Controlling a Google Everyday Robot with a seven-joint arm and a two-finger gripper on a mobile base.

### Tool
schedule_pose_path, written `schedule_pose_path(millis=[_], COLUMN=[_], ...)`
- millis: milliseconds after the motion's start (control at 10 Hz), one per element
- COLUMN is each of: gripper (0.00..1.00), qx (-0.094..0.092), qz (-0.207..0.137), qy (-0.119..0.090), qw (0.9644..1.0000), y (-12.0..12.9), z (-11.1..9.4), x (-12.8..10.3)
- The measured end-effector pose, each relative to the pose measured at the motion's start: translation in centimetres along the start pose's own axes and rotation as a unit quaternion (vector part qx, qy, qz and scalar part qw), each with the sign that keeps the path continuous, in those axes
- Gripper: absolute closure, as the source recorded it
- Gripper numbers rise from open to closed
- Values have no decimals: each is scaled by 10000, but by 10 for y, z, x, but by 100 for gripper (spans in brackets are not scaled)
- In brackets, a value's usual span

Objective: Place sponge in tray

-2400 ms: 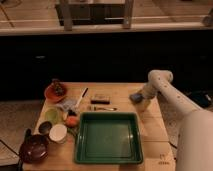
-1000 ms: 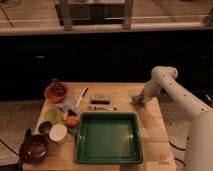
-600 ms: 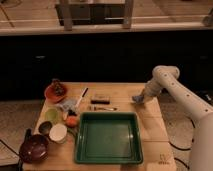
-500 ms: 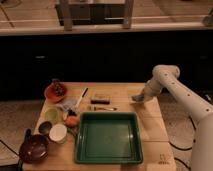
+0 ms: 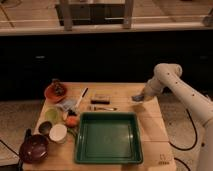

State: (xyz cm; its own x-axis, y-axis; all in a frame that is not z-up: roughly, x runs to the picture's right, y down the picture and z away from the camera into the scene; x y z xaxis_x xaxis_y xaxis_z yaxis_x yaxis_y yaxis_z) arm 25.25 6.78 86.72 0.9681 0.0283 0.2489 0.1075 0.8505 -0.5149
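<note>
We are holding the small blue-grey soft sponge (image 5: 137, 98) pinched in our gripper (image 5: 139, 97) above the table's right rear, needing to carry it over the large dark-green plastic tray (image 5: 108, 156).

White rounded arm segments, dark dots along forearm, grey hand (image 5: 138, 98)

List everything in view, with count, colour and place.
tray: 1, dark green, table front centre, nothing in it
sponge: 1, blue-grey, back right, in the pincer
orange bowl: 1, back left, dark thing inside
purple bowl: 1, front left corner
white cup: 1, left of tray
dark block: 1, back centre
table: 1, light wood
arm: 1, white, from right
pincer: 1, shut on sponge, over back right of table
</note>
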Motion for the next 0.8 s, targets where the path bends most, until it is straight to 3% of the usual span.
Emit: schedule_pose_path(millis=[300, 800], gripper=[99, 99], qx=[-38, -188], qz=[-130, -395], qy=[8, 35], qw=[9999, 9990], y=[9, 24], z=[-17, -24], x=[-10, -28])
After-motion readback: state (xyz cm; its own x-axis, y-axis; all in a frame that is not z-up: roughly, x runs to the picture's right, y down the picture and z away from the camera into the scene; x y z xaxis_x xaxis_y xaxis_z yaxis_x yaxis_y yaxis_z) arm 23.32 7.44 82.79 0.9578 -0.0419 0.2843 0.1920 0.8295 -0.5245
